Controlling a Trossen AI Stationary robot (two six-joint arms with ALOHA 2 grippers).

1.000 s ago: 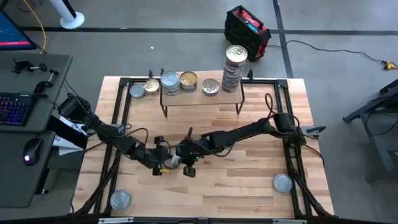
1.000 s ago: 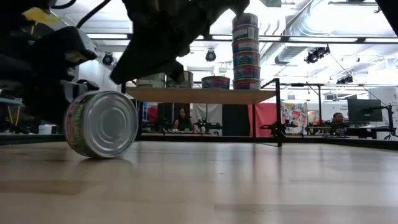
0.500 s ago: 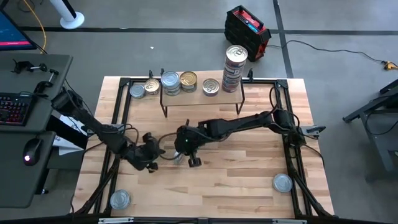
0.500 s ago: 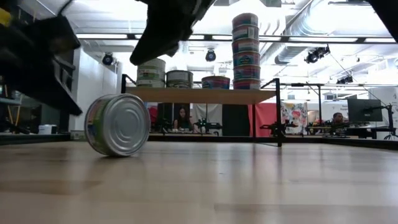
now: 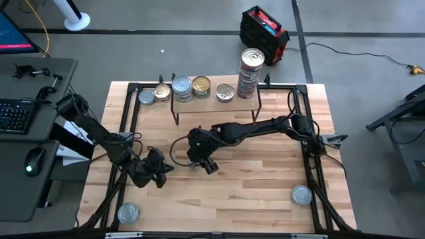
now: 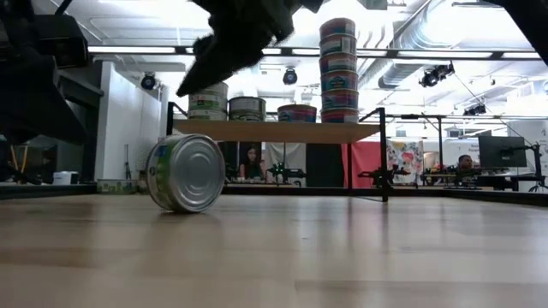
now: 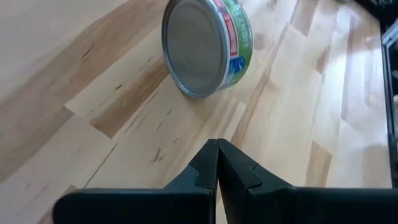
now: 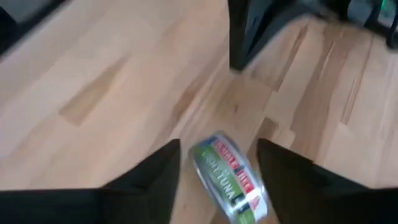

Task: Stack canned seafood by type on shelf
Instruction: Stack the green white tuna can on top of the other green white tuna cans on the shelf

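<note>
Green-labelled tin (image 8: 229, 180) between right tool (image 8: 217, 165) fingers

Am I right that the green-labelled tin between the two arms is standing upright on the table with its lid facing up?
Not quite: the green-labelled tin is on the table between the arms, but it lies on its side, on its rim, flat end facing sideways. The low view shows this.

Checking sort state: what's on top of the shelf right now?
On the shelf, from the left arm's side: a two-can stack, a single can, a low can, then a tall stack at the far end. Labels and types can't be read; the lower lids are covered.
</note>
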